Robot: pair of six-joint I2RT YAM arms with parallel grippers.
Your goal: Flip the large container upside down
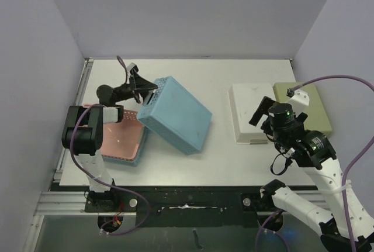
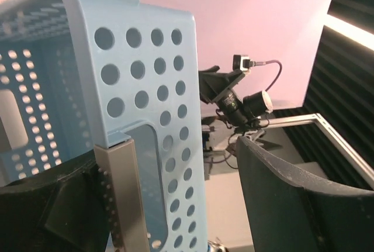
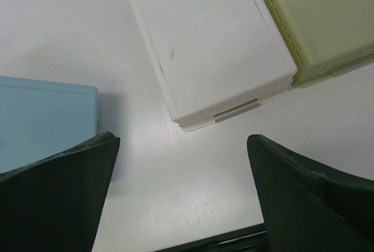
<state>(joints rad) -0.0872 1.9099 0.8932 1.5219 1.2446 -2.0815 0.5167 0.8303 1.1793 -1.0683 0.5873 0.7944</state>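
Blue plastic, punched with round holes: the large container (image 1: pixel 178 117) sits left of centre in the overhead view. It is tipped so its smooth base faces up and to the right and its mouth faces down-left, over a pink tray (image 1: pixel 120 138).

- Long axis runs upper left to lower right. The lower-right end looks to rest on the table (image 1: pixel 234 158), and the upper-left handle end is raised.
- Left gripper (image 1: pixel 142 90) is at that raised end wall. In the wrist view one finger lies inside the rim, and a gap shows between the wall and the other finger (image 2: pixel 292 205), so the jaws straddle the wall without clamping it. My read is that it works as a lever to roll the box over.
- Right gripper (image 3: pixel 181 142) hovers spread wide and holds nothing, well right of the action, near a white box (image 3: pixel 210 47) and an olive one (image 3: pixel 315 18). Probably parked clear.

Judged by the tilt, the flip is past halfway but not yet flat.
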